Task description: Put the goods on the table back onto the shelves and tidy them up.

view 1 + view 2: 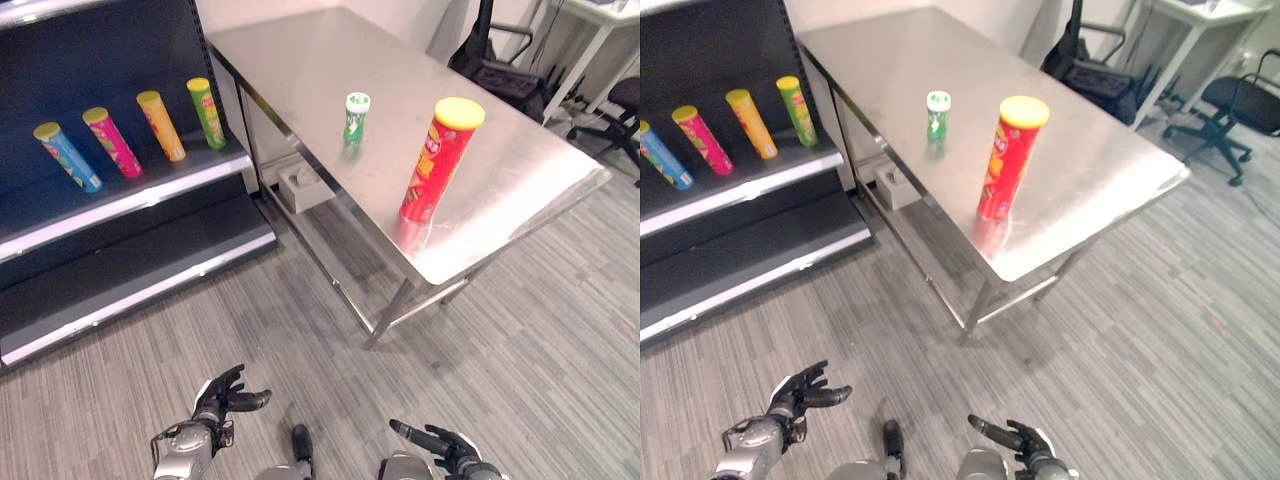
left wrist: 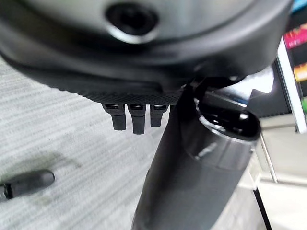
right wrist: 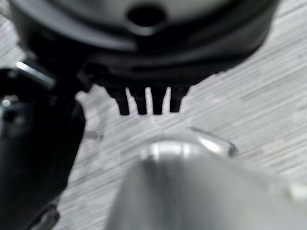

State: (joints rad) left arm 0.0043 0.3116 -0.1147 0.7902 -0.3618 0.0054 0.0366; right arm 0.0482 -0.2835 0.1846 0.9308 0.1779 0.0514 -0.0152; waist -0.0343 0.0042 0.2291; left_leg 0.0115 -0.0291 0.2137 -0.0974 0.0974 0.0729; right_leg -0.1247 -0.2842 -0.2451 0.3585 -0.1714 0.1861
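At frame centre-right we see a tall red can with a yellow lid standing upright on the steel tabletop, and a small green can upright up and to its left, well apart. At upper left, the shelf carries four cans in a row: blue, pink, orange, green. Our left hand and right hand hang low over the floor at the bottom edge, fingers released, holding nothing.
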